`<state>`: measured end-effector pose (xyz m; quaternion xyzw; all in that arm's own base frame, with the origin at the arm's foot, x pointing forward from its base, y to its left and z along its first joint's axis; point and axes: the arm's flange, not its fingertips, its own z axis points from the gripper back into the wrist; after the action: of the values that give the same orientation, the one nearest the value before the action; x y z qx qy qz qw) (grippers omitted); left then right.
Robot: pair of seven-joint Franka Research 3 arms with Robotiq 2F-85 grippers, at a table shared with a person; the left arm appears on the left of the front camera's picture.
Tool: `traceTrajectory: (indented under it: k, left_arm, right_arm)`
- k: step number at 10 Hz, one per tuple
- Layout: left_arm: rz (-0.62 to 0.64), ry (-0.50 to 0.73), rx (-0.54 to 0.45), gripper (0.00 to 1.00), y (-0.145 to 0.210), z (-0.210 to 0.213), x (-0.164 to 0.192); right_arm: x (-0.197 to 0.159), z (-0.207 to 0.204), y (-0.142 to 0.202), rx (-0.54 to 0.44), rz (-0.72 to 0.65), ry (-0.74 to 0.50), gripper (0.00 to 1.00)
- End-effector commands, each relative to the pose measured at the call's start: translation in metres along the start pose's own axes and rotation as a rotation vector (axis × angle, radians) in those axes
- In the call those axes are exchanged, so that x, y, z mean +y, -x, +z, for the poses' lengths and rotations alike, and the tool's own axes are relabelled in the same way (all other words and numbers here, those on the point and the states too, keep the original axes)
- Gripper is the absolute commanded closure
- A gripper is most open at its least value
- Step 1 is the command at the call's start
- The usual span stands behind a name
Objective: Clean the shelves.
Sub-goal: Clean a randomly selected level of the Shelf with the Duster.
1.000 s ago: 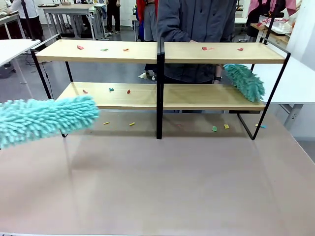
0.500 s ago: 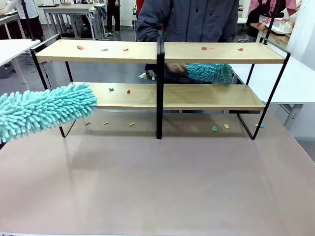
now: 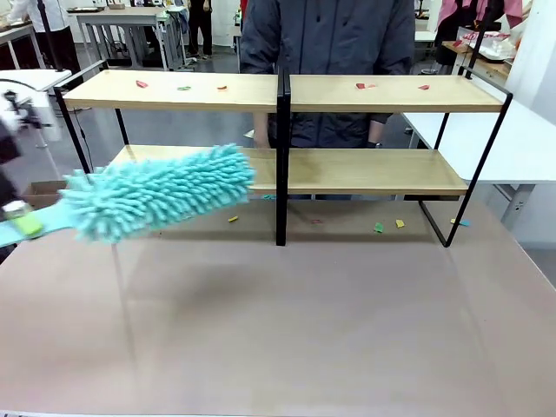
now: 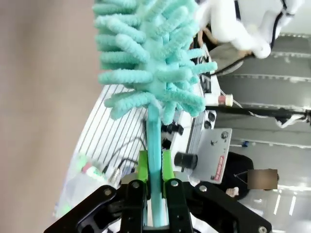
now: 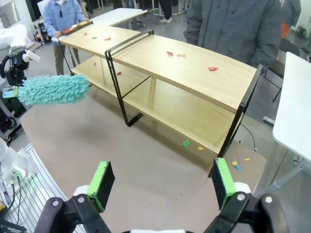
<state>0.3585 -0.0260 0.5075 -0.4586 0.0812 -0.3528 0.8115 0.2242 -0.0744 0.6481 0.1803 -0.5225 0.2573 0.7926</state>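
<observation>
Several little paper bits point(image 3: 141, 83) are lying on the top board of the shelves point(image 3: 330, 91), at the far side of the table point(image 3: 278, 330). More bits are lying on the table under them, so I think most of the cleaning is left. My left gripper point(image 4: 154, 167) is squeezing the handle of the fluffy teal duster point(image 3: 161, 193), which is in front of the low board on the left. My right gripper point(image 5: 163, 182) is hanging wide open with nothing in it. The duster is hiding part of the low board, so I cannot tell if bits are lying there.
</observation>
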Motion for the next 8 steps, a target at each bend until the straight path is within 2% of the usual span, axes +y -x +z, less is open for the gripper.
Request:
traceTrajectory:
  k: [1, 3, 5, 6, 8]
  left_arm:
    - [0.065, -0.048, -0.068, 0.88, -0.042, -0.011, 0.003]
    - [0.182, -0.11, -0.113, 0.88, -0.078, -0.043, 0.009]
    - [0.219, -0.189, -0.211, 0.88, -0.1, -0.055, 0.018]
    - [0.223, -0.216, -0.25, 0.88, -0.1, -0.048, 0.021]
    - [0.227, -0.218, -0.232, 0.88, -0.082, -0.03, 0.019]
  right_arm:
    - [0.0, 0.0, 0.0, -0.007, 0.002, -0.01, 0.0]
    - [0.0, 0.0, 0.0, -0.007, 0.002, -0.01, 0.0]
    - [0.0, 0.0, 0.0, -0.007, 0.002, -0.01, 0.0]
    - [0.0, 0.0, 0.0, -0.007, 0.002, -0.01, 0.0]
    - [0.0, 0.0, 0.0, -0.007, 0.002, -0.01, 0.0]
